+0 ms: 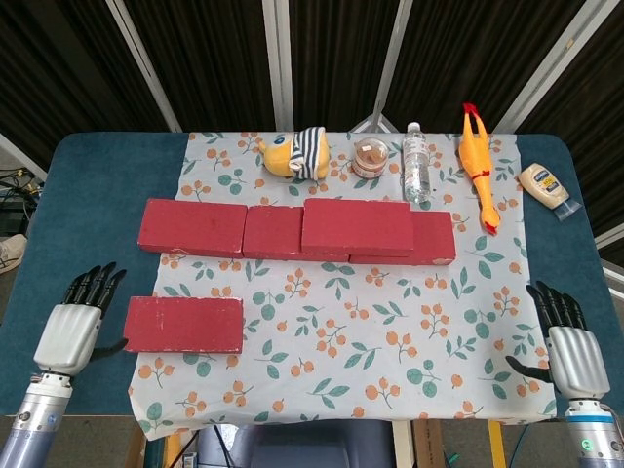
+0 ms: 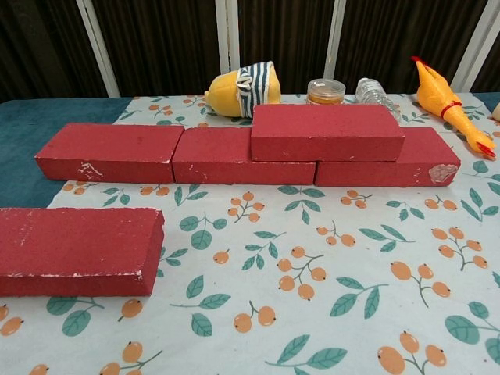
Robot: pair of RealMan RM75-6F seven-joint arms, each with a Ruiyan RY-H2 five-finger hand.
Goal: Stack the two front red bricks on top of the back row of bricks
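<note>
A back row of red bricks (image 1: 192,227) (image 2: 109,151) runs across the patterned cloth. One red brick (image 1: 357,226) (image 2: 326,132) lies stacked on top of that row, over its middle and right bricks. A single red brick (image 1: 183,324) (image 2: 76,251) lies flat at the front left. My left hand (image 1: 73,330) hovers just left of this front brick, fingers spread, holding nothing. My right hand (image 1: 569,353) is at the front right edge of the table, fingers spread and empty. Neither hand shows in the chest view.
Behind the row stand a yellow striped plush toy (image 1: 293,154), a small jar (image 1: 370,158), a lying water bottle (image 1: 416,162) and a rubber chicken (image 1: 478,164). A mayonnaise bottle (image 1: 544,185) lies at the far right. The blue table (image 1: 88,195) borders the cloth.
</note>
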